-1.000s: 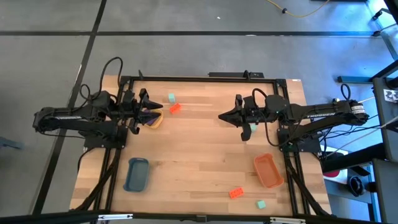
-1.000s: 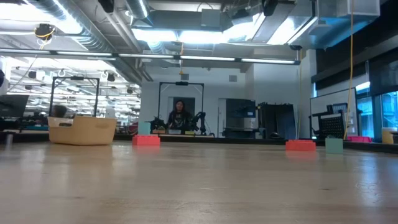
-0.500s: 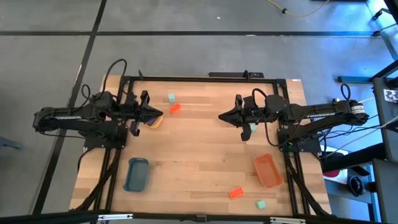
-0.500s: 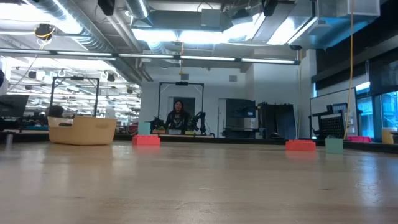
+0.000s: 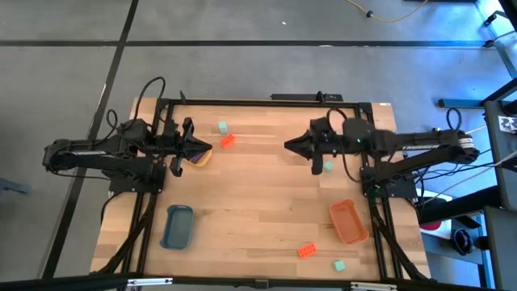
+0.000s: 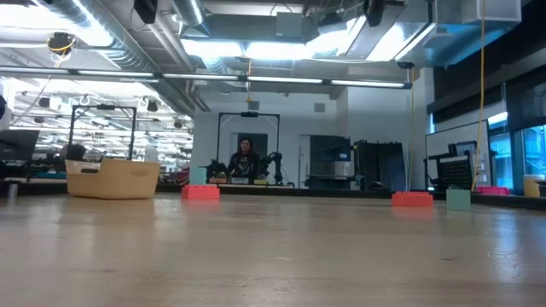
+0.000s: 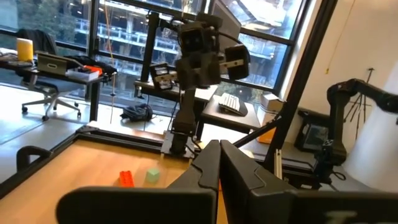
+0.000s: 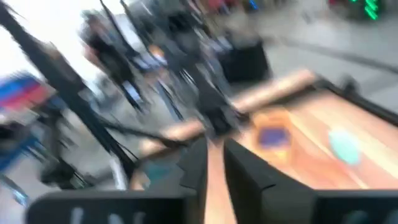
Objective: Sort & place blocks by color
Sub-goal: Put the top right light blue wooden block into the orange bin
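Note:
My left gripper (image 5: 208, 149) is shut with nothing between its fingers (image 7: 219, 163) and hovers over the yellow tray (image 5: 201, 158) at the far left. Just beyond it, a teal block (image 5: 222, 127) and an orange-red block (image 5: 227, 141) lie flat on the wood. My right gripper (image 5: 288, 147) hangs over the table's far middle with a narrow gap between its fingertips (image 8: 214, 163) and nothing in it. Another teal block (image 5: 327, 166) lies under the right arm. An orange-red block (image 5: 306, 250) and a teal block (image 5: 340, 265) lie near the front edge.
A blue tray (image 5: 178, 226) sits at the front left and an orange tray (image 5: 349, 221) at the front right. A dark frame (image 5: 266, 101) runs along the table's edges. Bare wood lies across the middle between the arms.
My left gripper has shut its fingers over the yellow tray and stayed in place. My right arm's wrist has shifted and its wrist view is blurred with motion; the fingertips remain over about the same spot.

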Tool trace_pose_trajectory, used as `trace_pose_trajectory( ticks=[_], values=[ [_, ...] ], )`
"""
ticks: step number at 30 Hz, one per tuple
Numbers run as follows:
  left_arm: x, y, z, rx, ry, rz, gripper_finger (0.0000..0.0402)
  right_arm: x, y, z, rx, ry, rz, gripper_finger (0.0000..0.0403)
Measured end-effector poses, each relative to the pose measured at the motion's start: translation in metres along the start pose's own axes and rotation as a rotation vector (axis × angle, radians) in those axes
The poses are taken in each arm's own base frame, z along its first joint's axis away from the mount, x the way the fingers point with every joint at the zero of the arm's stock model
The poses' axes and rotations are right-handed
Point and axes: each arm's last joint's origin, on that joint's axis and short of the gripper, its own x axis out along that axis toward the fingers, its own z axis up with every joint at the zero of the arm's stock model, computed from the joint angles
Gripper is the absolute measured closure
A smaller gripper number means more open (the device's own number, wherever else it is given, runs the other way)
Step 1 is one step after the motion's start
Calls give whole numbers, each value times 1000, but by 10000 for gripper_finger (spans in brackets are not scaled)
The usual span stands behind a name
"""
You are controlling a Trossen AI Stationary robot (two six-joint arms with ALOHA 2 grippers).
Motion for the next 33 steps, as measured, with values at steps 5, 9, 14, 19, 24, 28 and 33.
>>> trace_pose_trajectory(
  ticks=[5, 9, 14, 19, 24, 28, 33],
  values=[
    [0, 0, 0, -3, 1, 0, 401, -10, -19, 16, 9, 349, -343, 257],
    [0, 0, 0, -4, 1, 1, 401, -22, -46, -7, 116, 727, -623, 179],
    [0, 0, 0, 0, 3, 3, 401, -36, -70, -62, 166, 1088, -779, 120],
    [0, 0, 0, 1, 3, 3, 401, -38, -89, -112, 234, 1168, -718, 101],
    [0, 0, 0, 1, 3, 5, 401, -35, -103, -140, 193, 1149, -713, 100],
    [0, 1, 0, 1, -3, 25, 401, -31, -110, -150, 134, 1153, -763, 100],
    [0, 1, 0, 1, -2, 25, 401, -24, -121, -161, 90, 1206, -759, 100]
  ],
)
